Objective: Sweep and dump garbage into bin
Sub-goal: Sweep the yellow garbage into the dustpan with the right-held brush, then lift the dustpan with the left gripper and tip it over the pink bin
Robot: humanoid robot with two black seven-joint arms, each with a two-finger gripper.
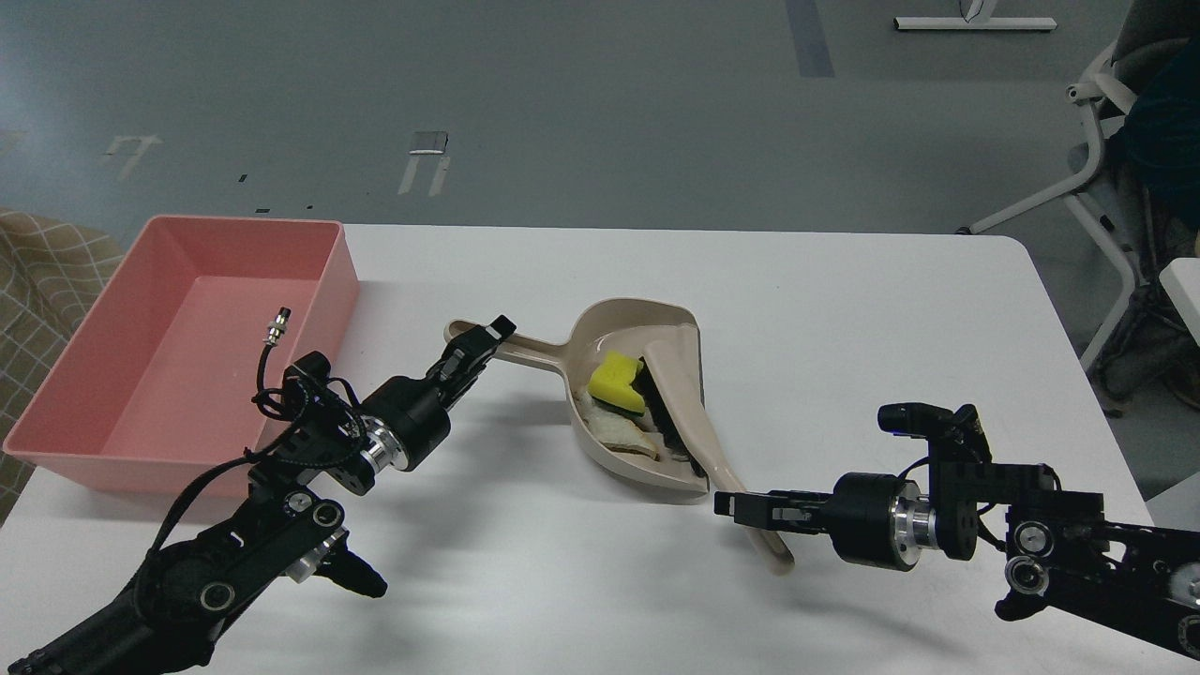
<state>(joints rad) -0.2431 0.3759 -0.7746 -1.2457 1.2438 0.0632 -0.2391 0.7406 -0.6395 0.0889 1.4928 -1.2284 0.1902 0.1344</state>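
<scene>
The beige dustpan (626, 323) lies in the middle of the white table, its handle pointing left. In it sit the garbage scraps: the yellow sponge piece (614, 379) and a beige-grey strip (619, 433). The beige black-bristled brush (677, 375) rests in the pan's right side, its handle running down and right. My left gripper (483, 339) is shut on the dustpan handle near its end. My right gripper (742, 507) is shut on the brush handle. The salmon-pink bin (339, 272) stands at the table's left edge, with nothing inside.
A white office chair (1106, 141) stands off the table's far right corner. A checkered cloth (37, 272) lies left of the bin. A small metal-tipped cable (277, 323) sticks up from my left wrist, in front of the bin.
</scene>
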